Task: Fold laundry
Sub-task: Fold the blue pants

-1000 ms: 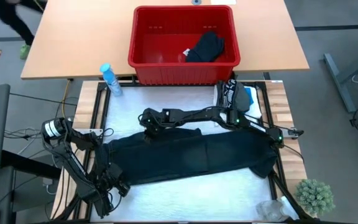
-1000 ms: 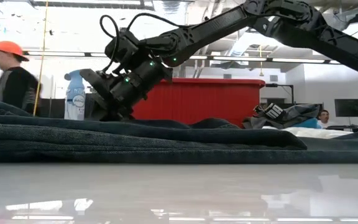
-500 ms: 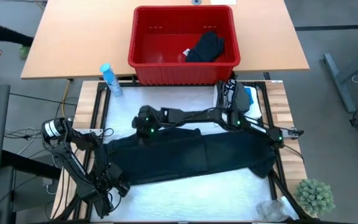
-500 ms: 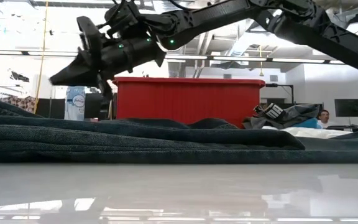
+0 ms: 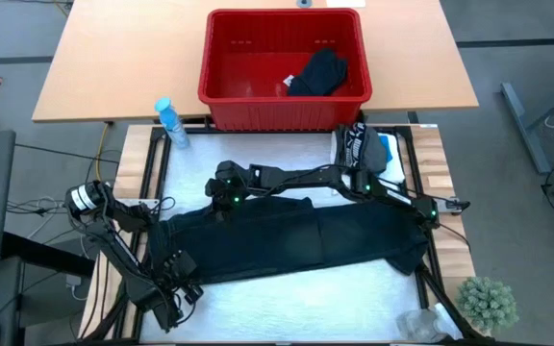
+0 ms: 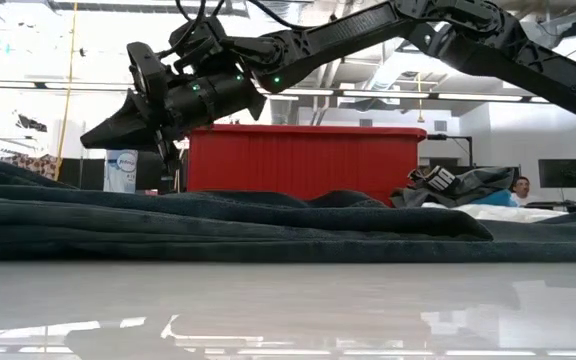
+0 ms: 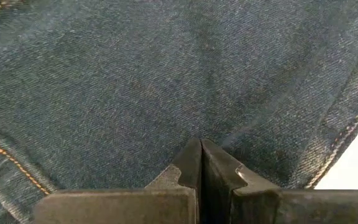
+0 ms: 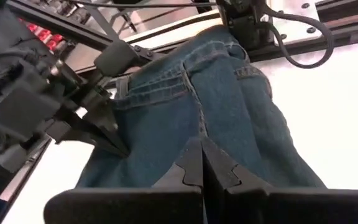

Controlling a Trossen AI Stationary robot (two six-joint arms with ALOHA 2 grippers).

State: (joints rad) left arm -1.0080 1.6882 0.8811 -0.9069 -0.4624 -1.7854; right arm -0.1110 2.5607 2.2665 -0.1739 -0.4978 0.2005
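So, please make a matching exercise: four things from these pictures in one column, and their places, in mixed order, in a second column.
Things:
1. trousers
2. spray bottle
3. dark garment
4. small plant

Places:
a. inside the red basket
b. table's near right corner
c. spread flat across the white mat
d. beside the basket's left front corner

Pairs: 1-c, 2-d, 3-a, 4-b
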